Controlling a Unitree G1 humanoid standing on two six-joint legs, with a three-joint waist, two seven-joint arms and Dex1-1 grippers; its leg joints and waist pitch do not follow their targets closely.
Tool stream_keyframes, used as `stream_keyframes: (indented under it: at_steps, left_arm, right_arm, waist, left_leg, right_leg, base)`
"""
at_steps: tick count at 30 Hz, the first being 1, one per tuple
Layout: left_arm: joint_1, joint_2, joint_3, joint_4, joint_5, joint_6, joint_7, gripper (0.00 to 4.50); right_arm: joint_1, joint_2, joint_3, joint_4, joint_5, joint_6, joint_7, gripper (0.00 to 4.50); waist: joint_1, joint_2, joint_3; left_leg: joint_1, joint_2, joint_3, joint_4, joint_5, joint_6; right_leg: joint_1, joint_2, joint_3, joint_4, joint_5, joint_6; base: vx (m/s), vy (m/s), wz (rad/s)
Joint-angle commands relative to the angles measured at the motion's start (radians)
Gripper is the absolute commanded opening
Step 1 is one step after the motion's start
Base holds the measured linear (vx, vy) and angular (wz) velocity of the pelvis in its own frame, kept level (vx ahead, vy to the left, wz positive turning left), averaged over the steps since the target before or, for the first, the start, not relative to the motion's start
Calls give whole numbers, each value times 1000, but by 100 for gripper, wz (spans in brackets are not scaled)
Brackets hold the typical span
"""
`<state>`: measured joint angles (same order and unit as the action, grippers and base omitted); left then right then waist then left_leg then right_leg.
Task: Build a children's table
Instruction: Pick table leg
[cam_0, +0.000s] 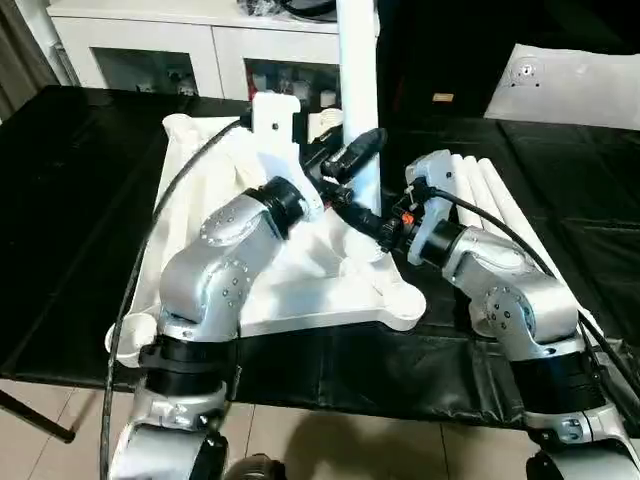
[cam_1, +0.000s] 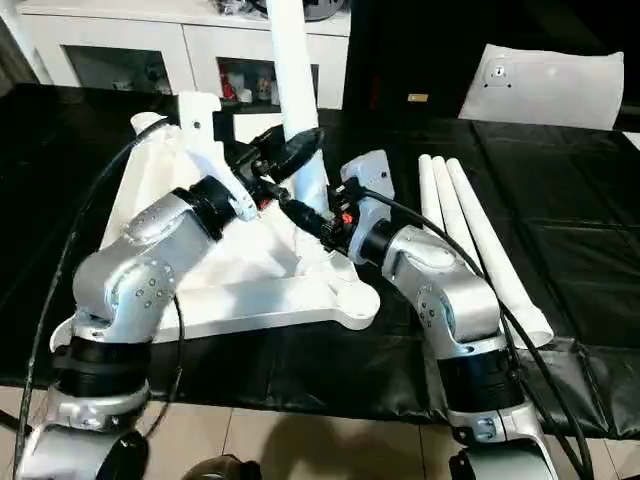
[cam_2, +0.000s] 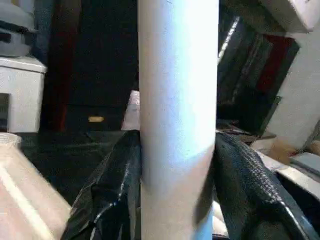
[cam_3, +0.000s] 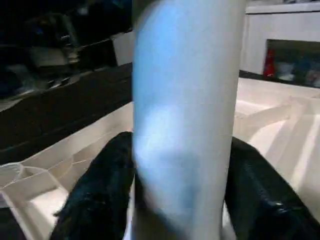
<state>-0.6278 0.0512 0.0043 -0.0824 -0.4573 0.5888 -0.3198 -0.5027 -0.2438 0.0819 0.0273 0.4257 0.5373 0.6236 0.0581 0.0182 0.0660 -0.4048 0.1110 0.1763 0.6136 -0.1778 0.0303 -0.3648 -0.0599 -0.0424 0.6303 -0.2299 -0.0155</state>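
The children's table top (cam_0: 300, 290) lies upside down on the black-covered bench, ribbed underside up. One white leg (cam_0: 358, 60) stands upright in a socket near its right side. My left gripper (cam_0: 355, 155) is shut on this leg partway up, and its black fingers (cam_2: 110, 190) press both sides of the leg (cam_2: 177, 120). Lower down, close to the socket, my right gripper (cam_0: 370, 222) hugs the same leg (cam_3: 185, 125) from the right, with a finger against each side. Three more legs (cam_1: 470, 220) lie side by side to the right of the top.
A white cabinet with glass doors (cam_0: 180, 50) stands behind the bench. A flat white board (cam_0: 570, 85) leans at the back right. The black cloth (cam_0: 80, 200) reaches the bench's front edge, close to my body. Cables run along both forearms.
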Motion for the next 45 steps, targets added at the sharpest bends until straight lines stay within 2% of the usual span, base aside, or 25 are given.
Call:
stream_keyframes:
  at_steps: [1,7,11,13,14,16,17,23,29,37,40,42,45]
  left_arm:
    - [-24,17,20,7,0,8,-9,184]
    - [-47,79,20,27,-40,49,-91,184]
    - [-56,114,13,10,-144,124,-236,184]
    - [-58,129,1,3,-167,138,-284,184]
    - [-62,138,-9,1,-177,142,-316,184]
    - [-67,147,-17,2,-178,136,-337,184]
    - [-72,154,-24,2,-185,141,-359,184]
    - [-94,183,-60,15,-172,123,-439,184]
    - [-99,181,-78,12,-175,114,-465,184]
    - [-91,185,-97,-8,-178,113,-494,184]
    - [-91,190,-101,-7,-175,109,-503,184]
    - [-92,192,-103,-6,-173,106,-509,184]
    - [-93,195,-107,-6,-172,104,-516,184]
  right_arm:
    - [-8,-17,-23,-40,36,27,33,295]
    - [-16,-84,-46,-69,97,99,116,307]
    - [-38,-143,-58,-52,127,137,189,307]
    - [-42,-166,-57,-56,145,156,223,307]
    - [-43,-184,-58,-63,167,175,255,307]
    - [-44,-197,-58,-70,185,190,278,307]
    - [-45,-211,-56,-76,197,202,304,307]
    - [-55,-265,-48,-79,237,248,394,307]
    - [-62,-266,-34,-68,236,255,408,307]
    - [-56,-267,1,-67,211,248,418,307]
    - [-53,-274,13,-68,204,245,423,272]
    - [-50,-281,25,-66,190,238,428,272]
    - [-50,-285,32,-63,181,235,432,231]
  waist:
    - [0,-11,-69]
    - [4,-9,-70]
    - [7,-10,-70]
    - [6,-10,-69]
    - [8,-15,-70]
    - [8,-14,-68]
    - [8,-17,-68]
    - [7,-17,-68]
    - [7,-24,-70]
    - [7,-24,-69]
    - [7,-24,-70]
    - [7,-25,-70]
    - [7,-25,-70]
  left_leg:
    - [32,118,-51,-75,-172,11]
    - [34,119,-51,-74,-161,11]
    - [35,116,-48,-72,-160,6]
    - [33,116,-48,-72,-156,9]
    - [34,116,-47,-70,-155,15]
    - [33,116,-47,-70,-151,24]
    - [32,116,-47,-69,-148,28]
    - [34,117,-46,-69,-146,27]
    - [32,117,-45,-67,-120,34]
    - [33,118,-45,-67,-127,31]
    - [33,118,-45,-66,-119,29]
    - [33,118,-45,-66,-116,31]
    - [33,118,-44,-65,-114,34]
  right_leg:
    - [32,-111,54,-77,-86,-218]
    - [30,-110,53,-74,-72,-220]
    - [30,-111,52,-74,-91,-236]
    - [31,-111,52,-73,-87,-240]
    - [32,-113,51,-72,-88,-243]
    - [32,-113,52,-74,-94,-242]
    - [33,-114,52,-75,-99,-243]
    - [32,-112,51,-76,-121,-241]
    - [33,-114,51,-72,-96,-250]
    - [32,-114,50,-73,-109,-252]
    - [32,-114,51,-72,-99,-251]
    - [33,-113,50,-70,-92,-251]
    - [33,-114,51,-71,-90,-254]
  base:
    - [0,0,0]
    - [0,0,0]
    - [0,0,0]
    - [0,0,0]
    - [0,0,0]
    - [0,0,0]
    - [0,0,0]
    - [0,0,0]
    - [0,0,0]
    - [0,0,0]
    - [0,0,0]
    - [0,0,0]
    - [0,0,0]
